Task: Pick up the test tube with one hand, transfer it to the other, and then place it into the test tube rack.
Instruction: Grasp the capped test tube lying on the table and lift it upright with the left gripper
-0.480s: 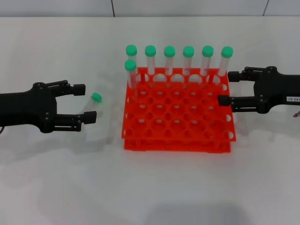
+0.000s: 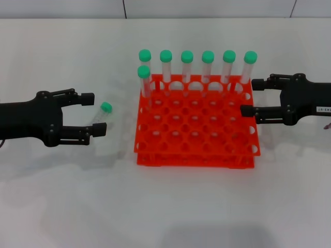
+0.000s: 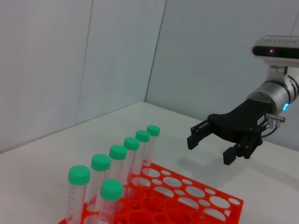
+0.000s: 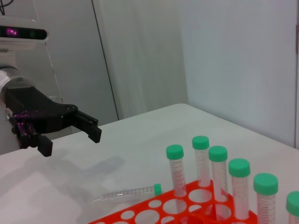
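The test tube (image 2: 103,113), clear with a green cap, lies on the white table left of the test tube rack (image 2: 196,156). Its cap points toward the rack. My left gripper (image 2: 94,112), plain black, is open beside the tube, its fingertips level with the tube's two ends and holding nothing. The right wrist view shows that gripper (image 4: 70,142) raised off the table, apart from the lying test tube (image 4: 126,192). My right gripper (image 2: 252,97), carrying a white label, hangs open and empty at the rack's right edge. It also shows in the left wrist view as the far gripper (image 3: 210,149).
Several green-capped tubes (image 2: 186,64) stand upright along the rack's back row, and one more stands in the left column just in front of them. Bare white table lies in front of the rack (image 3: 196,205) and around both arms. A grey wall rises behind.
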`<move>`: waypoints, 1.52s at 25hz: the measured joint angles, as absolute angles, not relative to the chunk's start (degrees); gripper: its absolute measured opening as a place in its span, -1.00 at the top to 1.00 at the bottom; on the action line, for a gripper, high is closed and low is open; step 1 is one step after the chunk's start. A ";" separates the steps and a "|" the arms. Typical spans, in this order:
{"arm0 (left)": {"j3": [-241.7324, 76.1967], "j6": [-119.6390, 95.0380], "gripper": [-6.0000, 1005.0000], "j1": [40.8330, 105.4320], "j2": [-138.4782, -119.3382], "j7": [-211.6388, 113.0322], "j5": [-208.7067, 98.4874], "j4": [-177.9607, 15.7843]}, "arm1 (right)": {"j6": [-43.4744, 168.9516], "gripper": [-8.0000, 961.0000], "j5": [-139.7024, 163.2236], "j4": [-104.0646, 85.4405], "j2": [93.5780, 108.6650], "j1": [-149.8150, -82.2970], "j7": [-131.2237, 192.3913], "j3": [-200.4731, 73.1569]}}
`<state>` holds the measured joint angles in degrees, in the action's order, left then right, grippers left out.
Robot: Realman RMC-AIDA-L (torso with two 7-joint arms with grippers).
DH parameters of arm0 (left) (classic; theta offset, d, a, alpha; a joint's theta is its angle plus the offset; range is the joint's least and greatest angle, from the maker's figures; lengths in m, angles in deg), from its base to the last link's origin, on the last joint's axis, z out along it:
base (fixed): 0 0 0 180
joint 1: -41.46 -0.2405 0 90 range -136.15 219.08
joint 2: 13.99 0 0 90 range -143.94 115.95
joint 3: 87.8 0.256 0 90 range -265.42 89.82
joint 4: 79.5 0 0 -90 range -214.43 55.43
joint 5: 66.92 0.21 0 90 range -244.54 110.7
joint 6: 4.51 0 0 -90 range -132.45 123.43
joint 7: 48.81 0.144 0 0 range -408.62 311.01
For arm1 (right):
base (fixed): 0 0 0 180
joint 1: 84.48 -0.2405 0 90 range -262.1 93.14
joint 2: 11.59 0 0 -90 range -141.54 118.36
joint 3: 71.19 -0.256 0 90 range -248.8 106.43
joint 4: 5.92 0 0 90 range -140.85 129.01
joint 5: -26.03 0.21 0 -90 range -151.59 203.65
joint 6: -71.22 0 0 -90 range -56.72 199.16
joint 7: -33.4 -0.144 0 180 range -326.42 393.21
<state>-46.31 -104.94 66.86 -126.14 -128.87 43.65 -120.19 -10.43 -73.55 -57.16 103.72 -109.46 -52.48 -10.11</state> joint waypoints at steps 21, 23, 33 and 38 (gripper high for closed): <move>-46.93 -96.43 -0.77 71.59 -122.71 -146.27 60.10 -120.69 | -10.70 -0.60 -71.95 -57.17 103.74 -109.52 -52.38 -9.66; -46.94 -95.53 -0.76 72.26 -122.57 -148.41 61.01 -120.70 | -10.79 -0.60 -71.59 -57.17 103.78 -109.53 -52.38 -9.62; -46.57 -95.43 -0.76 76.33 -122.16 -157.06 69.06 -121.15 | -10.45 -0.60 -71.17 -57.13 103.81 -109.54 -52.38 -9.63; -46.47 -95.93 -0.76 78.74 -122.82 -159.57 74.77 -120.86 | -10.41 -0.60 -71.17 -57.09 103.81 -109.55 -52.38 -9.78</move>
